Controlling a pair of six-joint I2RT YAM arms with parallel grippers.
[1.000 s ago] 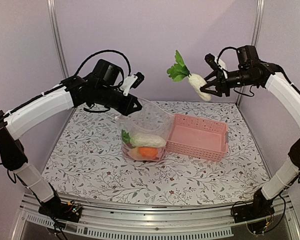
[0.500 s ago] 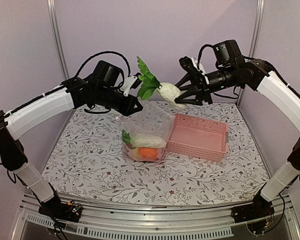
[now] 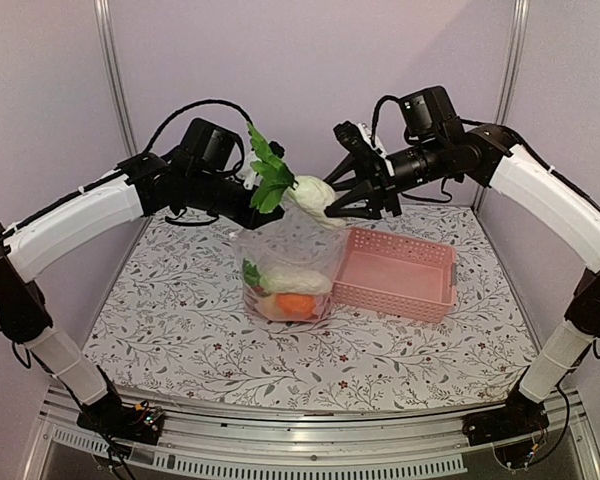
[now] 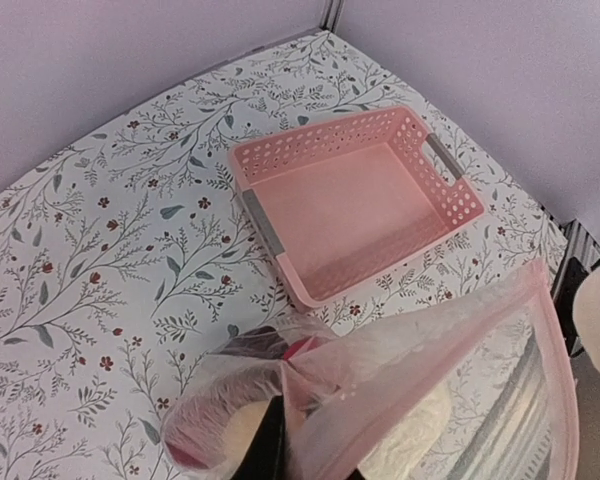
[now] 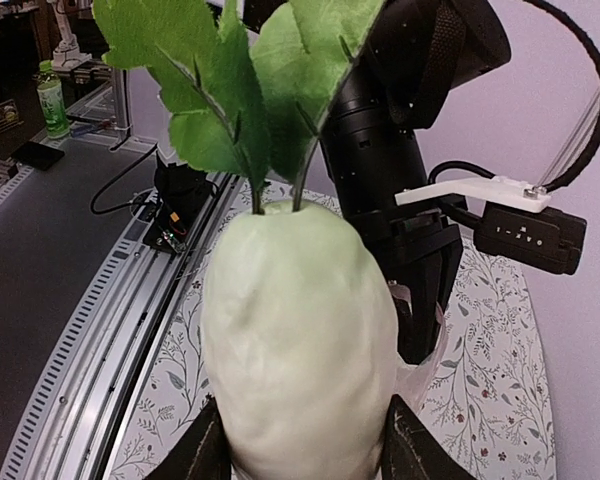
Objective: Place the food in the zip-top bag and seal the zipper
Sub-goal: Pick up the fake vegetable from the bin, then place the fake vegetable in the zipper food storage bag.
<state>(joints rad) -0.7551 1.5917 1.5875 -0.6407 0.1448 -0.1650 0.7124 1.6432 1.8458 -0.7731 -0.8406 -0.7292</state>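
Bag stood on the table, just beside the left end of the pink basket, with its mouth pulled up and open. Down in the bottom of it were a white piece, an orange one and a bit of green.

Left arm came in from the left side, elbow high, forearm running across to the bag's top edge. Left gripper was mostly behind leaves in the top view, but its wrist cam showed the fingers almost fully closed, pinching the bag's rim with plastic bunched around them. The pinkish zipper ran down the far side of the open mouth.

Right arm arched over from the right, wrist stretched out to the left above the basket's back corner. Right gripper was about half closed, clamped on the sides of a white radish; one finger showed on each side of it in the wrist cam. The radish hung in the air tilted, right over the bag's mouth, with its leaves sticking up and left in front of the left wrist.
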